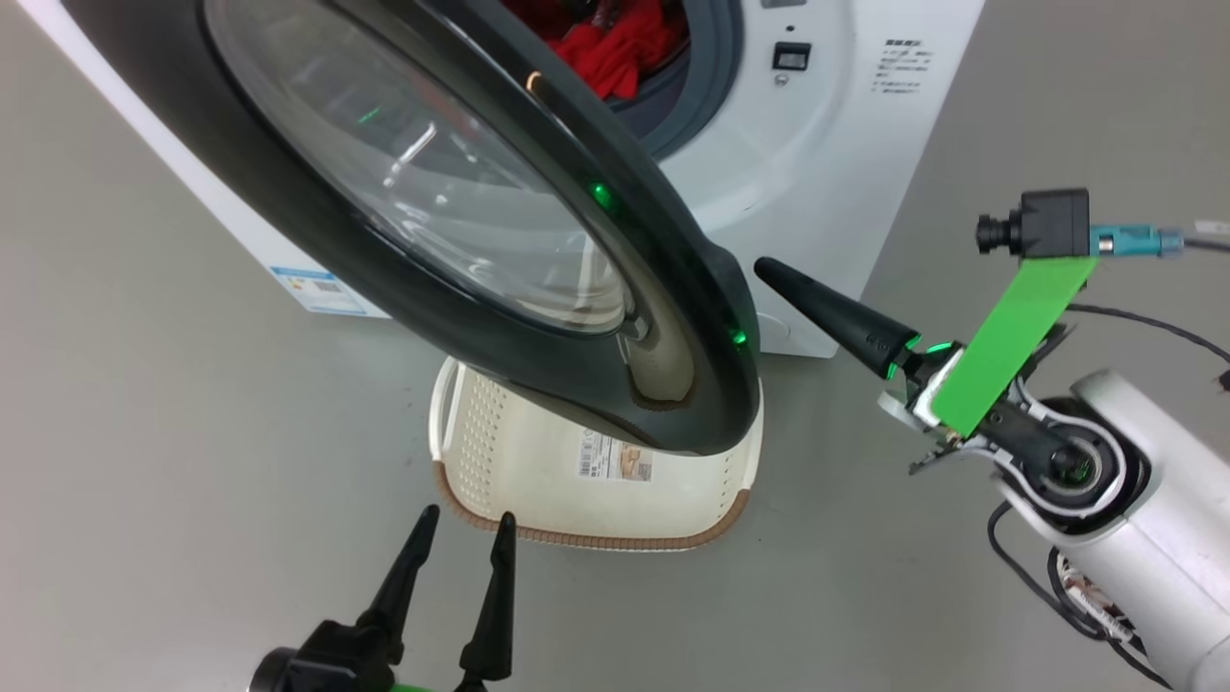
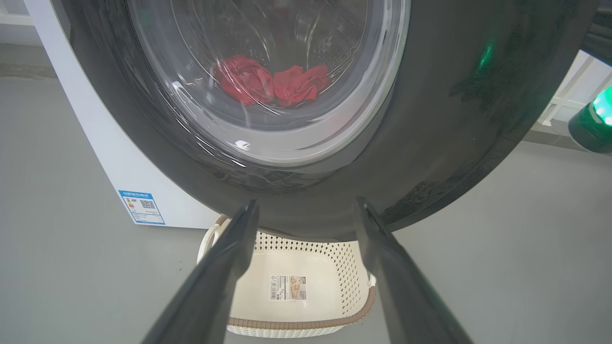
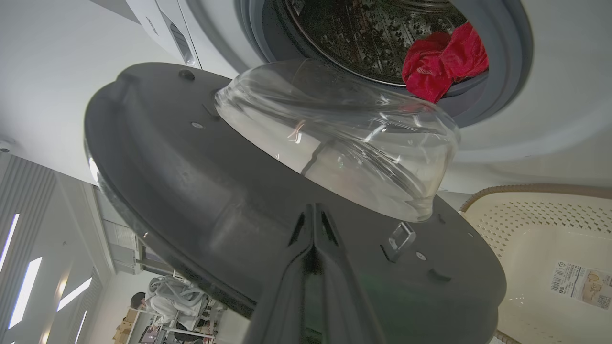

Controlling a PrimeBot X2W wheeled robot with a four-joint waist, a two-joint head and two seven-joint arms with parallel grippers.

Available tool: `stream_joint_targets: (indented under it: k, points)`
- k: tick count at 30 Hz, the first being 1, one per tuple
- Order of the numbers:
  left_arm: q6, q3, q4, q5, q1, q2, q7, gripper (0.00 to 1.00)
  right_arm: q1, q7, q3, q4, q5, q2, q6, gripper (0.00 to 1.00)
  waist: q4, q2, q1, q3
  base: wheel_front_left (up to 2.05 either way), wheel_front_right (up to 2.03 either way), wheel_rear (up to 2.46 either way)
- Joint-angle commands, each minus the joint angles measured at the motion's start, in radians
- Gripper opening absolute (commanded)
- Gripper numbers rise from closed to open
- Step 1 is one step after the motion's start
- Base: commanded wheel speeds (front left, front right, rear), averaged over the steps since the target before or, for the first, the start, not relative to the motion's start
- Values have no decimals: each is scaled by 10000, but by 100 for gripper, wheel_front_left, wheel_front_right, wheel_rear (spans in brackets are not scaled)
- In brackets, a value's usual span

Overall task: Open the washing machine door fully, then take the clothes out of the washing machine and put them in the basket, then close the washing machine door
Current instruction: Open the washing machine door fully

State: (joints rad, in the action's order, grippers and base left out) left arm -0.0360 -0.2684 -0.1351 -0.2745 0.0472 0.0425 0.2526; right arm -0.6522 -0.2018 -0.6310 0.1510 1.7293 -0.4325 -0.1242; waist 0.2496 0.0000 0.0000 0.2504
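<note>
The floor (image 1: 144,461) is smooth, plain grey, and everything stands on it. In the right wrist view a pale room opens beyond the door, with strip lights (image 3: 28,286) overhead and a person (image 3: 158,306) seated at a desk far off.

From the left, the left gripper (image 1: 466,516) is held well above the floor with its two fingers spread and nothing between them, just short of the basket's rim. One blue label (image 1: 317,288) sits on the machine's lower corner. One washing machine door (image 1: 288,221) stands partly open, its glossy black rim and clear glass bowl swung out over the basket. One basket (image 1: 509,461), cream with a brown rim, rests on the floor just in front of the washer, under the door's lower edge, and one paper label (image 1: 615,457) lies on its bottom. The clothes (image 1: 615,48) lie inside the drum at its mouth, and through the glass in the left wrist view they read as two red bunches; how many garments they are I cannot tell. There is one washing machine (image 1: 826,144), which is white. The right gripper (image 1: 769,269) has its fingers pressed together on nothing, tip just beside the door's edge and aimed at its inner face; contact cannot be judged.
</note>
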Motion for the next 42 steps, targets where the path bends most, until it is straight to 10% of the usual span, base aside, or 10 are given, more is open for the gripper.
stream_joint_targets:
  k: [1, 42]
  points:
    - [-76, 222, 280, -57, 265, 77, 92, 100, -124, -188, 136, -170, 80, 89, -65, 0, 120, 0, 0, 125, 0, 0, 0]
    - [-339, 560, 241, 69, -934, 77, 92, 100, 2731, -3615, 1173, 396, -951, 2734, -65, 0, 2517, 0, 0, -1746, 0, 0, 0]
